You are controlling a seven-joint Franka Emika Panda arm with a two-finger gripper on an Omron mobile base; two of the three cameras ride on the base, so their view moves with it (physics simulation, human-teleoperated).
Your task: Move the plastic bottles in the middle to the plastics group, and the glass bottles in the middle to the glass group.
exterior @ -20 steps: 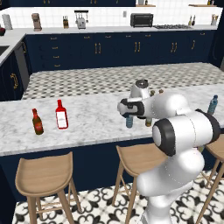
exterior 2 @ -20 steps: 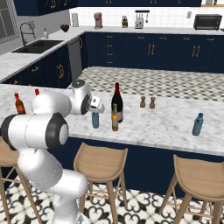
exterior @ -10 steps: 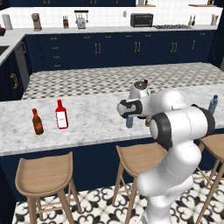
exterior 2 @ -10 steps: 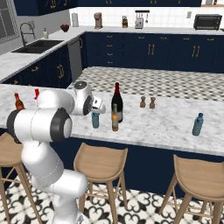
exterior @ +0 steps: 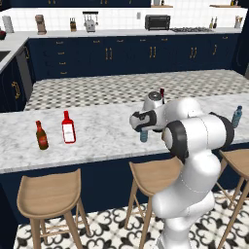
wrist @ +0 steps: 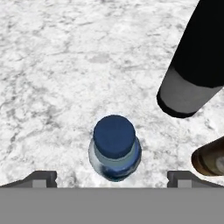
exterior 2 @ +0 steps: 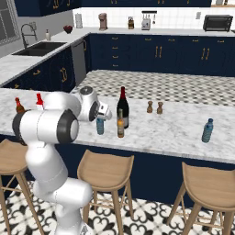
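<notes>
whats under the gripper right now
In the hand view the small blue plastic bottle stands upright on the marble counter, its dark cap between the open gripper fingers. The bottle's lower body is hidden by its own cap.

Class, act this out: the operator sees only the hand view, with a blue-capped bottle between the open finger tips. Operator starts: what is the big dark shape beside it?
Observer: The tall wine bottle, upright, with a slim amber bottle close beside it.
Operator: Where is the plastics group?
Observer: Another blue bottle stands alone, far along the counter to the robot's right.
Operator: And the glass group?
Observer: A brown bottle and a flat red bottle stand side by side, far left.
</notes>
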